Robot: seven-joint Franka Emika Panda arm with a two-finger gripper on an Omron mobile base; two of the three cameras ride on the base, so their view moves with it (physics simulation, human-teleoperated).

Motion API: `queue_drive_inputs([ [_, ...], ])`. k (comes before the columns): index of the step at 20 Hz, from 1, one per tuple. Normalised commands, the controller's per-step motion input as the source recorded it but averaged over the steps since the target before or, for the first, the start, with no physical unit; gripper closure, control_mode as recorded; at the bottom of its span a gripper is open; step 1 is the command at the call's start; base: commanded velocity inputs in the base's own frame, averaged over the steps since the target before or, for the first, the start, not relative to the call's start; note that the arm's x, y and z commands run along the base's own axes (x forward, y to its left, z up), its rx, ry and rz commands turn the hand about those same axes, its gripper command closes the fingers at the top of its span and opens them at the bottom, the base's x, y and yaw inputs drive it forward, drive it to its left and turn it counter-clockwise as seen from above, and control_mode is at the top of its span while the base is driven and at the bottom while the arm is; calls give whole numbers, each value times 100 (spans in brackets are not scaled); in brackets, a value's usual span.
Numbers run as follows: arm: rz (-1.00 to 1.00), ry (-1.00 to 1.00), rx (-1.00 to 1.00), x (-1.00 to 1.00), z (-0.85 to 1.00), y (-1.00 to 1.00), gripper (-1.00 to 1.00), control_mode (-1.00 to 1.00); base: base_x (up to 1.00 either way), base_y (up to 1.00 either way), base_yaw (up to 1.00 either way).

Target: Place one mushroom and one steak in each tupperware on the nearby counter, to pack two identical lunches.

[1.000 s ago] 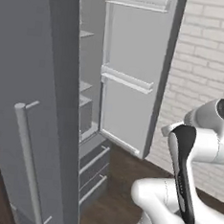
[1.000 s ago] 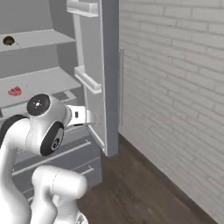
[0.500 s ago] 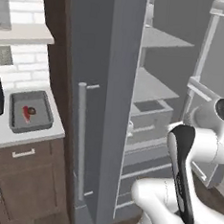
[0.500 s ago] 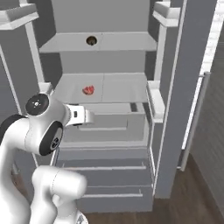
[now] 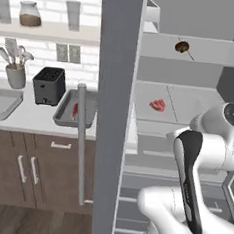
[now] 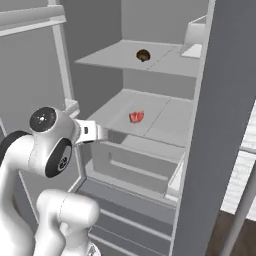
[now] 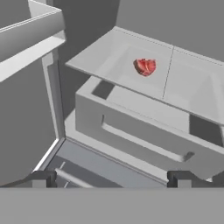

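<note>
Inside the open fridge, a red-pink steak (image 5: 157, 104) (image 6: 136, 117) (image 7: 145, 67) lies on the middle shelf. A dark-brown mushroom (image 5: 182, 46) (image 6: 143, 55) sits on the shelf above it. On the counter (image 5: 23, 125) to the left stand two light-grey tupperware trays. The left tray (image 5: 3, 104) looks bare. The right tray (image 5: 64, 107) holds another steak (image 5: 74, 110), partly hidden by the fridge door handle. My gripper (image 7: 113, 179) is open and holds nothing. It hangs in front of the fridge drawer, below and short of the shelf steak.
The fridge door's edge (image 5: 114, 114) with its long handle (image 5: 81, 141) stands between the counter and the shelves. A black toaster (image 5: 48, 85) and a utensil pot (image 5: 15, 74) stand at the back of the counter. A drawer (image 7: 140, 131) juts out under the middle shelf.
The base has turned, so both base views swung from the fridge door and brick wall to the fridge shelves, the left one also to the counter. The gripper has stayed open.
</note>
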Motion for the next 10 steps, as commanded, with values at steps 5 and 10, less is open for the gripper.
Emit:
queue_drive_inputs([
  [5, 0, 0, 0, 0, 0, 0, -100, 100, 49, -33, 45],
  [10, 0, 0, 0, 0, 0, 0, -100, 100, 61, -33, 11],
])
